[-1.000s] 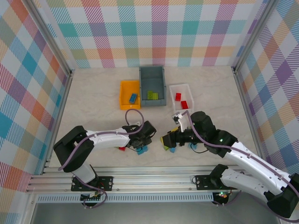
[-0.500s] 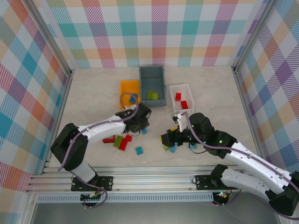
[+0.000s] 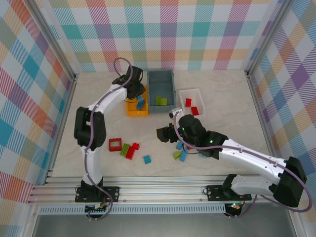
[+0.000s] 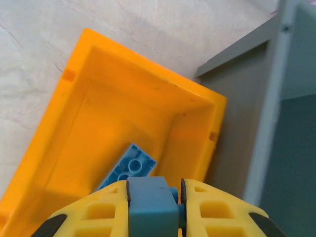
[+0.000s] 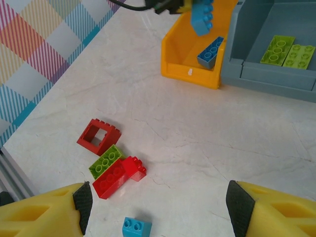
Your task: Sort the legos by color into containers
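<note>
Holding a light blue brick [image 4: 150,210] clenched in my left tool [image 4: 154,191], right above the orange bin [image 4: 123,98]; another blue brick [image 4: 129,165] lies inside it. Right tool [image 5: 157,210] hangs released over the bench [image 5: 207,143]. Red frame [image 5: 100,136], green brick [image 5: 104,161], red brick [image 5: 118,175] and small blue brick [image 5: 137,228] lie loose beneath.

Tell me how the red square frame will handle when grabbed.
Red square frame looks hard plastic: probably stiff, light. Its hollow centre leaves thin walls; a pinch may twist it. On the smooth table it likely slides.
</note>
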`<action>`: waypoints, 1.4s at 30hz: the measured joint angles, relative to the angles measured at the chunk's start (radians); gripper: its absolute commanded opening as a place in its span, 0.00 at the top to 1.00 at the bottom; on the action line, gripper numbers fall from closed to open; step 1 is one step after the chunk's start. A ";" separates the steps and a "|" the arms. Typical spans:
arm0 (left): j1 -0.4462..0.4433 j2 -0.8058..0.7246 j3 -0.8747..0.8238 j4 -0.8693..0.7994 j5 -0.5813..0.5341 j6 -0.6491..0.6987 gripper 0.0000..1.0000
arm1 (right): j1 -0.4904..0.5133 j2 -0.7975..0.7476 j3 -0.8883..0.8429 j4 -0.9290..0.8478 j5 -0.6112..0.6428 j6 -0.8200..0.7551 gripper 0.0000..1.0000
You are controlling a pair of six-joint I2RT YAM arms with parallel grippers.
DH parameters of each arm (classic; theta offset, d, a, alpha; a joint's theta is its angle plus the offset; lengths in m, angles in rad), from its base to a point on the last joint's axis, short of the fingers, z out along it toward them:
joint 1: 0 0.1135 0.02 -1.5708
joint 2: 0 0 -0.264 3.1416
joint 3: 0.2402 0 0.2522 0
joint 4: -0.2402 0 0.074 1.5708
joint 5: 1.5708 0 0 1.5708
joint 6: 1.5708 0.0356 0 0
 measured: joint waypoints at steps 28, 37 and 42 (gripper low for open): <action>-0.269 -0.941 -0.566 -0.187 -0.188 -0.073 0.39 | 0.049 0.425 0.330 -0.175 -0.172 -0.005 0.31; -0.311 -1.582 -0.853 -0.573 -0.245 -0.315 0.41 | 0.076 0.967 0.790 -0.214 -0.311 0.084 0.43; -0.311 -1.786 -0.890 -0.718 -0.219 -0.367 0.41 | 0.082 1.125 0.992 -0.297 -0.330 0.135 0.46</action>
